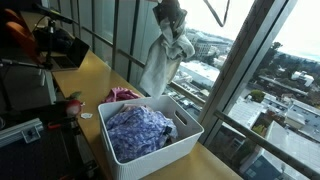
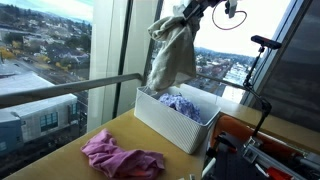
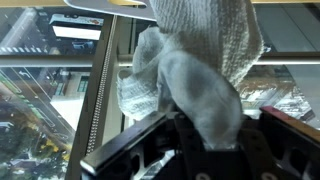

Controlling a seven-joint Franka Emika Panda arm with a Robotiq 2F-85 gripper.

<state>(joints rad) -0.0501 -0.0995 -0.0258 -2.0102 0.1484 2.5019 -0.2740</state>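
One pale grey woven cloth [image 1: 162, 62] hangs clenched in the end effector [image 1: 168, 14] above the white slatted basket [image 1: 165, 152] holding blue fabric [image 1: 138, 130]; a pink cloth [image 2: 120, 158] lies at the worktop's window edge.

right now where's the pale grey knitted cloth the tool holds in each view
In an exterior view: pale grey knitted cloth hangs top centre, before the window.
In an exterior view: the cloth hangs top centre.
Wrist view: the cloth fills the centre and upper right.
Shared landmark: white ribbed plastic basket below the cloth in both exterior views; its rim shows at the top edge of the wrist view.
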